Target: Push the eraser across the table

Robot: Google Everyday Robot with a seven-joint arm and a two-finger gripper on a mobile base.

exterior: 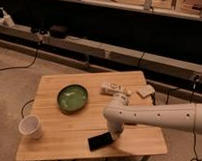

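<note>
The eraser (100, 141) lies flat on the tabletop (56, 141), close to the near edge and a little right of the middle. It sits slightly askew, its right end turned a touch toward the far side. The robot's white arm (156, 115) reaches in from the right and bends down, so that the hand (115, 135) comes to the tabletop at the eraser's right end, touching it or just beside it. The hand is clenched, with nothing grasped. That suits a push: closed fingers make 1 blunt tip to press against the block's short edge, and no lifting is called for. Placed at the right end, the hand seems set to drive the eraser leftward along the near strip of bare wood, which looks open as far as the cup.

There are 2 containers on the tabletop. A green bowl (72, 98) sits left of the middle, well apart from the eraser on its far side. Pale glints show inside it, and whether they are contents or reflections cannot be told. A white cup (31, 127) stands upright at the near-left edge, and its inside looks bare. A white box (114, 88) and a small pale thing (145, 90) lie toward the far right, just beyond the arm.
</note>
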